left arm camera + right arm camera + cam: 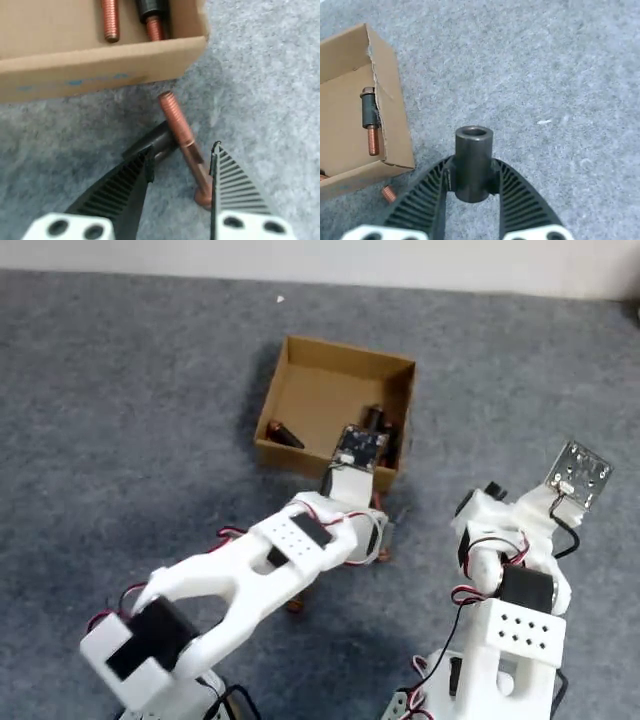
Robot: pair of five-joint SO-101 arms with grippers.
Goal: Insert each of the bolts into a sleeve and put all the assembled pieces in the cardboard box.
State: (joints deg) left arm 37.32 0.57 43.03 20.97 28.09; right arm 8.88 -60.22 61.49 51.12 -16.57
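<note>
Just off the cardboard box's [300, 345] 5 o'clock corner in the high view, a loose copper bolt [181, 135] lies on the grey carpet [150, 390]. Its long axis runs from the box wall back toward the left gripper [182, 149], whose jaws stand spread astride the shank. The right gripper [472, 170], about 4 o'clock from the box, is clenched on a dark sleeve [472, 150] with its bore open. The left arm is nearer the bolt, which likely must line up with that bore.

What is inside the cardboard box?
A sleeved bolt by the right wall, another bolt just left of it and a third near the front left corner, sleeve unclear. The left arm covers the box's front right corner.
</note>
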